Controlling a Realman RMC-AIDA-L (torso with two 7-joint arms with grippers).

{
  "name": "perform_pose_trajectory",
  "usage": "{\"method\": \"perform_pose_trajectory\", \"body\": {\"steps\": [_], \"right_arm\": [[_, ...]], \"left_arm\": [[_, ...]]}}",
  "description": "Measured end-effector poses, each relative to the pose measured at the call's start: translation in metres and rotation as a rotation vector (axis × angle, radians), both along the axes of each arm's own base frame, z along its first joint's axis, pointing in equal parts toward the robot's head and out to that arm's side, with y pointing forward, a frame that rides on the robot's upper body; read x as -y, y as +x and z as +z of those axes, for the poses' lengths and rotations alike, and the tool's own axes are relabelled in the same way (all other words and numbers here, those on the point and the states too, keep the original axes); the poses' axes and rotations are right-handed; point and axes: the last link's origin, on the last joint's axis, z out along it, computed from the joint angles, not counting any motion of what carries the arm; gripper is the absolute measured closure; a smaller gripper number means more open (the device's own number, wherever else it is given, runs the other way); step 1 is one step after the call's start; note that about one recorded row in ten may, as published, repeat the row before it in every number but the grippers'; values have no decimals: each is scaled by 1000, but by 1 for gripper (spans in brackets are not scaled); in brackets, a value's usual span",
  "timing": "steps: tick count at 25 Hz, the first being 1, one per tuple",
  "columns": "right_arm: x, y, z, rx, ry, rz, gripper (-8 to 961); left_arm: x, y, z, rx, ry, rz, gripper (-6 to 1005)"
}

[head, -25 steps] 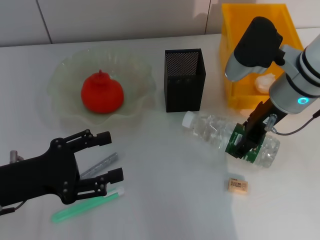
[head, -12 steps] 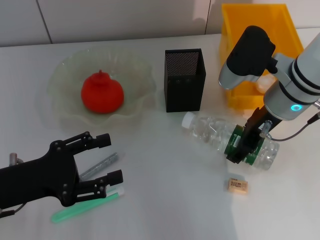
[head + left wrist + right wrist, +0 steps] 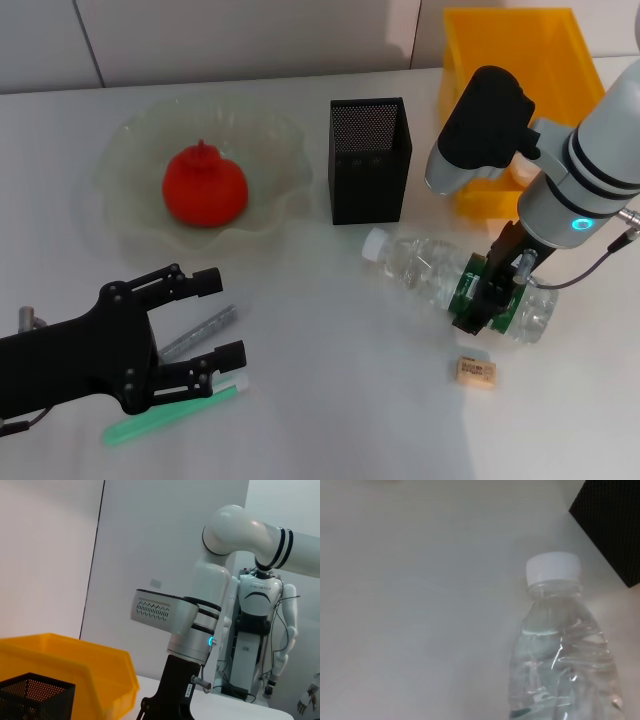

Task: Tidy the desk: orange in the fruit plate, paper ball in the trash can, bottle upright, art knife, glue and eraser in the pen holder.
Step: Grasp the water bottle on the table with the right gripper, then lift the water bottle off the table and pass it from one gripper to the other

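Here, the left gripper [image 3: 222, 318] hovers with fingers spread wide, holding nothing, above the glue [image 3: 197, 332]. The bottle [image 3: 455, 282] lies on its side on the tabletop [image 3: 330, 400], right gripper [image 3: 487, 300] clamped around its labelled middle.

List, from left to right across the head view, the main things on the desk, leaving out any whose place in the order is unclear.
left gripper → orange in the fruit plate → pen holder → bottle cap → eraser → right gripper at the lying bottle
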Motion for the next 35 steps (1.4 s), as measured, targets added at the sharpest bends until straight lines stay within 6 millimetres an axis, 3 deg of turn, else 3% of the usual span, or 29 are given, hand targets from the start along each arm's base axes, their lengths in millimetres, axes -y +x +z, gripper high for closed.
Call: {"method": "perform_pose_trajectory", "body": {"steps": [7, 16, 23, 25, 29, 35], "right_arm": [[6, -8, 11, -43, 24, 70, 166], [23, -16, 28, -225, 49, 130, 184], [33, -13, 61, -530, 142, 185, 191], [39, -3, 71, -710, 189, 240, 191], [44, 8, 75, -882, 235, 301, 190], [65, 16, 55, -1171, 210, 487, 188]], "left_arm": [[0, 0, 1, 0, 1, -4, 174], [1, 1, 2, 19, 9, 1, 174], [0, 4, 14, 137, 102, 32, 175], [0, 6, 17, 290, 163, 117, 175], [1, 5, 18, 437, 218, 217, 175], [-1, 14, 14, 551, 170, 264, 175]]}}
